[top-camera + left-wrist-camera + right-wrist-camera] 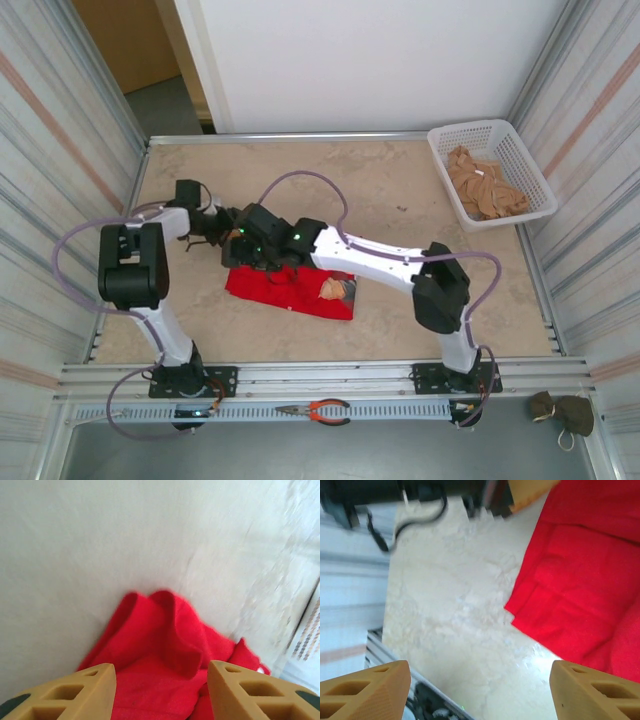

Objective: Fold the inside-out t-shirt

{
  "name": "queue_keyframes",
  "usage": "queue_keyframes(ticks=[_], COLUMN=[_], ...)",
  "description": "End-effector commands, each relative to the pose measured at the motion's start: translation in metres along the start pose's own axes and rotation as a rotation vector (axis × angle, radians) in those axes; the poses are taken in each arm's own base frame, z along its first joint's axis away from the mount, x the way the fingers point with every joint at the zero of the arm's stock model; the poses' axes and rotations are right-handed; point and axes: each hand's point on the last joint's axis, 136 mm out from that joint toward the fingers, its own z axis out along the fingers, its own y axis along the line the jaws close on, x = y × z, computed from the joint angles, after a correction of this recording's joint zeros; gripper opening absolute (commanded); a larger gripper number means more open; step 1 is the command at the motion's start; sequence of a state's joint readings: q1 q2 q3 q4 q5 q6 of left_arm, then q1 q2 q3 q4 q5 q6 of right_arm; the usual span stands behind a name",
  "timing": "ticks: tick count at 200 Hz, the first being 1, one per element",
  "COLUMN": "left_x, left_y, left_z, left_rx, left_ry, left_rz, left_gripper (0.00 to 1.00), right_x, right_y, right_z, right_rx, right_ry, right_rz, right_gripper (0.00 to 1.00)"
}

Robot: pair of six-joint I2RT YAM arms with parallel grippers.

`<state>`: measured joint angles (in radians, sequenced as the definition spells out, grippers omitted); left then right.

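On the bench [420, 200], the inside-out t-shirt [275, 288] lies rumpled.
Over its red cloth the left claw [160, 680] stands apart; the right claw [480, 685] is spread wide, empty.

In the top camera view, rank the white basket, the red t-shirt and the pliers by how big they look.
Largest: white basket.
Next: red t-shirt, bunched and partly hidden, so the gap to the basket is unsure.
Smallest: pliers, clearly.
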<state>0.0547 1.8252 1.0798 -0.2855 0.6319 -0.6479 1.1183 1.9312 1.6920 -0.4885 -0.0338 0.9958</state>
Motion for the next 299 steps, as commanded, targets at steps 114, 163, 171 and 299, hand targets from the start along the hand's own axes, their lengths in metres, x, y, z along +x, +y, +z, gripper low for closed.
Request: queue_keyframes(ticks=[114, 163, 171, 299], left_x=[0.045, 0.051, 0.05, 0.03], left_y=[-0.042, -0.041, -0.042, -0.059], left_z=[-0.084, -0.087, -0.087, -0.104], left_rx=[0.122, 0.128, 0.13, 0.162], left_ry=[-0.053, -0.053, -0.053, -0.087], left_rz=[0.098, 0.093, 0.088, 0.097], left_gripper=[0.52, 0.52, 0.52, 0.52], right_x=[0.009, -0.001, -0.002, 0.032], right_y=[-0.208, -0.184, -0.178, -0.01], right_z=[-0.057, -0.024, -0.021, 0.075], right_rx=[0.309, 0.199, 0.171, -0.143], right_ry=[-0.019, 0.047, 0.054, 0.223], right_rz=[0.139, 0.075, 0.072, -0.116], right_gripper=[0.9, 0.73, 0.6, 0.6])
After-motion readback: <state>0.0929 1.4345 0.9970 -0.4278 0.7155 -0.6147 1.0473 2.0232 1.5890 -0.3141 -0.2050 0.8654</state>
